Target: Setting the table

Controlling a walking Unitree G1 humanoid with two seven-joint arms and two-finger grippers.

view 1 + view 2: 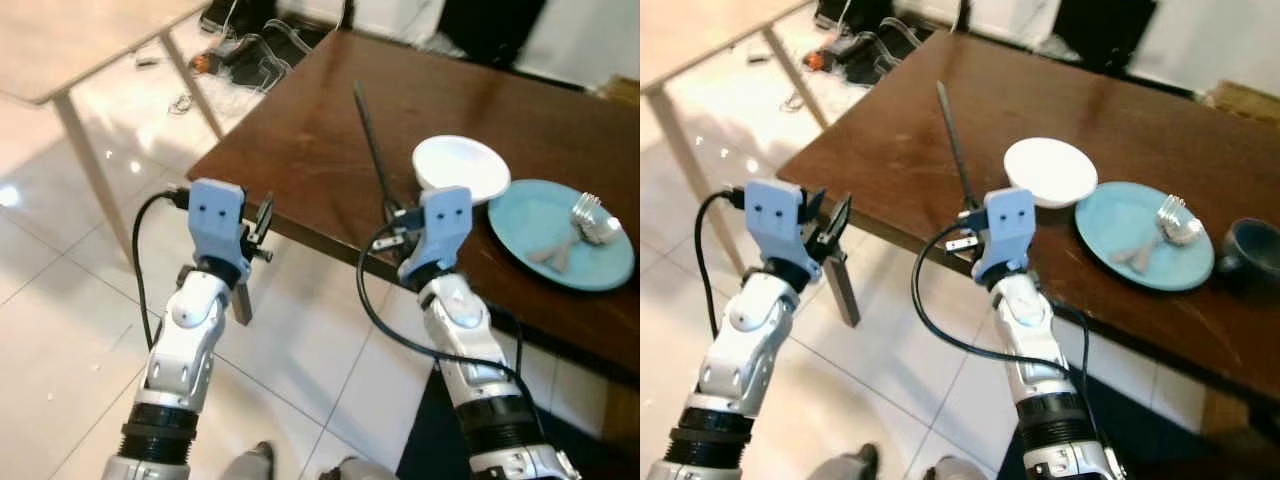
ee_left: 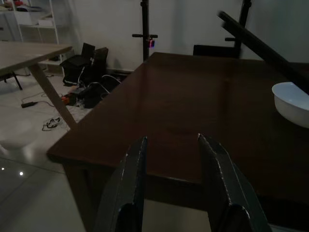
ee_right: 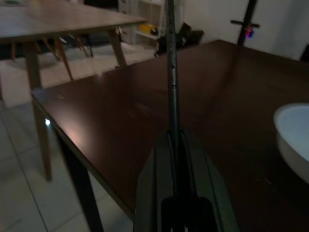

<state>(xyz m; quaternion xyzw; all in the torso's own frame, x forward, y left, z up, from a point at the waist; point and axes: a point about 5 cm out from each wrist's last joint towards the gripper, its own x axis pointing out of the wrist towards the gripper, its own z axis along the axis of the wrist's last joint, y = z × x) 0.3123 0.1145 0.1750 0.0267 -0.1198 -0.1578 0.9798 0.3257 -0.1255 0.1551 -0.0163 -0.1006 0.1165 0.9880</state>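
Observation:
My right gripper (image 1: 394, 214) is shut on a long thin black stick (image 1: 372, 145), like a chopstick, which points forward and up over the dark brown table (image 1: 320, 120). In the right wrist view the stick (image 3: 171, 72) rises from between the closed fingers (image 3: 159, 164). Just right of that gripper sits a white bowl (image 1: 462, 168). Beyond it a blue plate (image 1: 540, 215) carries a metal fork (image 1: 592, 216) and another grey utensil (image 1: 556, 252). Off the table's near left corner, over the floor, my left gripper (image 1: 262, 226) hangs open with nothing between its fingers (image 2: 137, 159).
A dark mug (image 1: 1252, 250) stands on the table right of the plate. A light wooden table (image 1: 60, 40) stands to the left. Bags and cables (image 1: 240, 50) lie on the tiled floor behind it. A black chair (image 1: 490, 25) stands at the table's far side.

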